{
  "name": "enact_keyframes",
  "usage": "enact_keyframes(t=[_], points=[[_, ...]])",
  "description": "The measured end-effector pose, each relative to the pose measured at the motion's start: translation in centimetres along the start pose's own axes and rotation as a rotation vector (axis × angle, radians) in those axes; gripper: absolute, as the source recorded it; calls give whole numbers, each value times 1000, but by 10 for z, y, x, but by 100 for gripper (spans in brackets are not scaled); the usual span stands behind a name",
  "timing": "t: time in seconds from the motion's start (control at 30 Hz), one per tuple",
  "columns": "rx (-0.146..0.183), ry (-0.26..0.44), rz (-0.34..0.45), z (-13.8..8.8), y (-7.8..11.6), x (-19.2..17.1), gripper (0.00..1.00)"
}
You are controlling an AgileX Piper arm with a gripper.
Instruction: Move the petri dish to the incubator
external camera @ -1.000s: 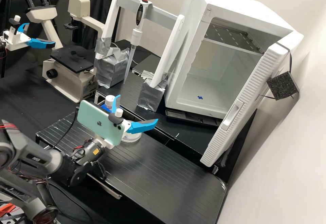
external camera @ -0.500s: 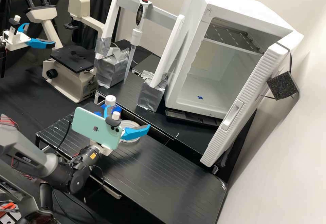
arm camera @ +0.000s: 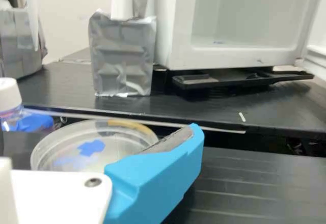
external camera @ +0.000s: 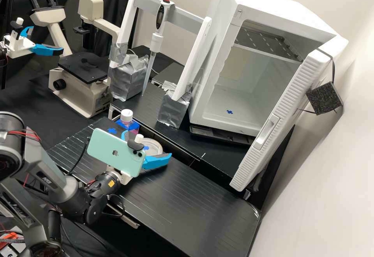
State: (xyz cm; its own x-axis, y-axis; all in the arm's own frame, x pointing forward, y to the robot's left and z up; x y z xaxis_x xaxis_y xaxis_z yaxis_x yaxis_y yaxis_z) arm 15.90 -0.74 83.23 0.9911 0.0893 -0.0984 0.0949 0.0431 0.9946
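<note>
Petri dish (external camera: 154, 147) lies on the black platform (external camera: 194, 206), between the widely parted, released jaws.

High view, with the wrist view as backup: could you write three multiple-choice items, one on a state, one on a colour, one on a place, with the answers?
1. The door of the incubator is:
A) shut
B) open
C) taken off

2. The cap of the bottle is:
A) red
B) green
C) white

3. The petri dish is:
A) on the black platform
B) inside the incubator
C) on the microscope

Answers:
1 B: it is swung outward, with the white inside exposed.
2 C: the high view shows a plain white top.
3 A: both views show it down on that surface, close to the hand.
</note>
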Motion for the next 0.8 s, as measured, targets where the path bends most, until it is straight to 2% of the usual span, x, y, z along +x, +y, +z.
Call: enact_keyframes(t=[0.13,0.4,0.8], points=[[-19,-2,-19,2,-5,5,100],[-8,-16,7,7,-6,10,100],[-14,-55,59,12,2,5,100]])
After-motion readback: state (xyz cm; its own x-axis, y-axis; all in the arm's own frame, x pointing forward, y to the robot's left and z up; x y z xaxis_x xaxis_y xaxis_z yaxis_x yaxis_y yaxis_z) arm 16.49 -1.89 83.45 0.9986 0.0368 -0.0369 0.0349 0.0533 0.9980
